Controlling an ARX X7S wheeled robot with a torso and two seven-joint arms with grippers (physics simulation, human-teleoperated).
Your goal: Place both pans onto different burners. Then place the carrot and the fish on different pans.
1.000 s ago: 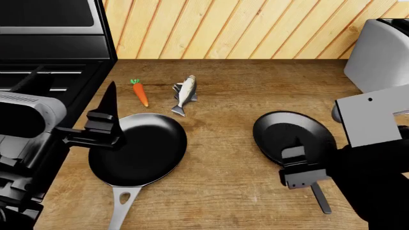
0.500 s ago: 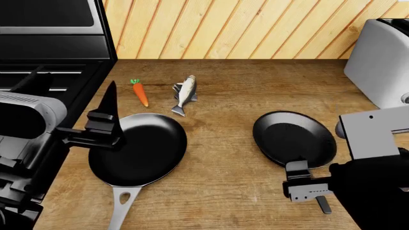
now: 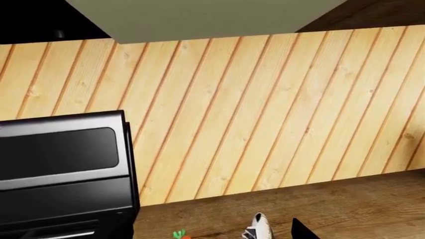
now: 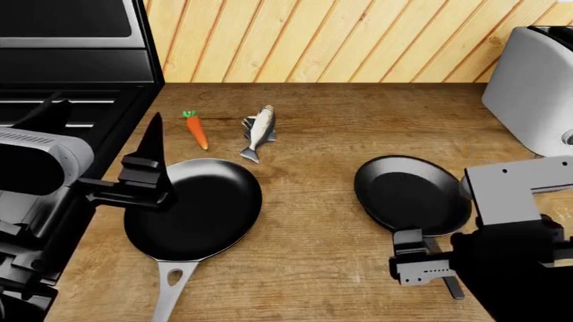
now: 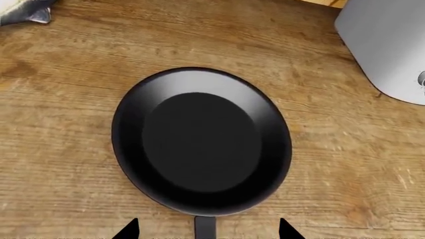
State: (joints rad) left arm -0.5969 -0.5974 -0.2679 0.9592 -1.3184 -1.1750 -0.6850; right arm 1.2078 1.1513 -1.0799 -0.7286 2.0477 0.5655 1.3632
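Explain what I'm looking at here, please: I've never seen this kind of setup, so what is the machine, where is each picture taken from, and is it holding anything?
These are simulator renders of a two-armed robot at a wooden counter. The head view looks down from the robot's head; the other two come from cameras near each gripper.

On the counter lie a larger pan with a silver handle, a smaller pan, a carrot and a fish. A black stove stands to the left and a grey toaster-like appliance to the right.

The left gripper hovers by the larger pan's rim; its camera mostly sees the plank wall. The right gripper sits over the smaller pan's dark handle, jaws open on either side of it. Nothing is held, and both pans are off the stove.
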